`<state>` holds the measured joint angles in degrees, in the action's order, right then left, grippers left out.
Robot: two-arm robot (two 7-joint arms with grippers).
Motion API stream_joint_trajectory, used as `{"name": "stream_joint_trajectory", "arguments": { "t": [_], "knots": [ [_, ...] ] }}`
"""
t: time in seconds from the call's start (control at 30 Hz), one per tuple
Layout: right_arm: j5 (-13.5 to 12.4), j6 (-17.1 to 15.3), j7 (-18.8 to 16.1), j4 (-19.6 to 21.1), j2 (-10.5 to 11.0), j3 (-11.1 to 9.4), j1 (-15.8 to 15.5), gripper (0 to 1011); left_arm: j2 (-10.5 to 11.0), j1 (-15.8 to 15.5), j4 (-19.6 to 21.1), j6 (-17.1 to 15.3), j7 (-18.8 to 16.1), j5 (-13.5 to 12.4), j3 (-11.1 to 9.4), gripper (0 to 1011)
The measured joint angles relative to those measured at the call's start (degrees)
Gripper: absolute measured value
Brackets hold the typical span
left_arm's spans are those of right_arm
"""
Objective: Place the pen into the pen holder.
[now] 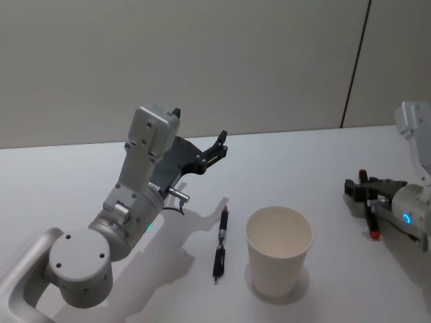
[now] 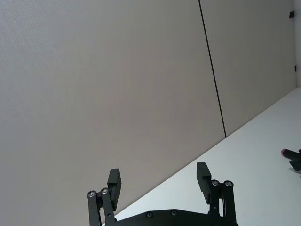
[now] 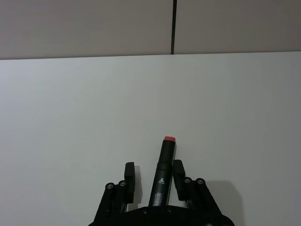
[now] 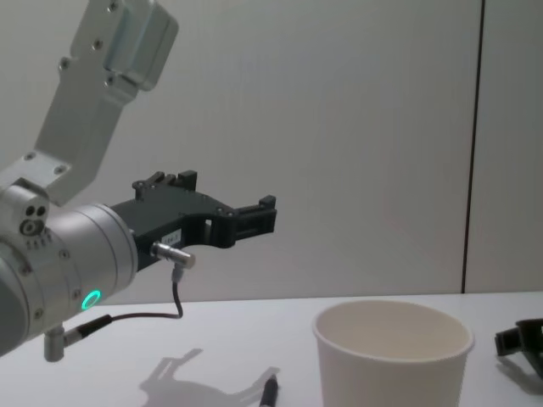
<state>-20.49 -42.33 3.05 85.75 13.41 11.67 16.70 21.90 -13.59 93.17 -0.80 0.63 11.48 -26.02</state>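
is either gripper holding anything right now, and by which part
Nothing is held. The left gripper is raised, open. The right gripper has open fingers straddling the red-tipped pen, a gap showing on one side.

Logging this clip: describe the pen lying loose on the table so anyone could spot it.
On the white table, find the off-white paper cup. The slim black pen lies flat on its left; the red-tipped pen sits between the fingers of the right gripper.

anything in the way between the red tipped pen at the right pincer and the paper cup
Nothing visible. Bare table separates the red-tipped pen, lying inside the open right pincer, from the pen holder. The black pen lies on the holder's left side.
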Motion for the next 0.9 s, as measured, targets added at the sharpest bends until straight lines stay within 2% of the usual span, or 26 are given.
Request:
{"name": "stream_joint_trajectory", "arguments": {
  "t": [0.03,0.07,0.23,0.27,0.3,0.4,0.9],
  "knots": [
    [0.0,0.0,0.0,0.0,0.0,0.0,0.0,503,0.0,0.0,0.0,0.0,0.0,0.0,0.0,1001],
    [0.0,0.0,0.0,0.0,0.0,0.0,0.0,503,0.0,0.0,0.0,0.0,0.0,0.0,0.0,1001],
    [0.0,0.0,0.0,0.0,0.0,0.0,0.0,308,0.0,0.0,0.0,0.0,0.0,0.0,0.0,1001],
    [0.0,0.0,0.0,0.0,0.0,0.0,0.0,308,0.0,0.0,0.0,0.0,0.0,0.0,0.0,1001],
    [0.0,0.0,0.0,0.0,0.0,0.0,0.0,250,0.0,0.0,0.0,0.0,0.0,0.0,0.0,1001],
    [0.0,0.0,0.0,0.0,0.0,0.0,0.0,179,0.0,0.0,0.0,0.0,0.0,0.0,0.0,1001],
    [0.0,0.0,0.0,0.0,0.0,0.0,0.0,164,0.0,0.0,0.0,0.0,0.0,0.0,0.0,1001]
  ]
}}
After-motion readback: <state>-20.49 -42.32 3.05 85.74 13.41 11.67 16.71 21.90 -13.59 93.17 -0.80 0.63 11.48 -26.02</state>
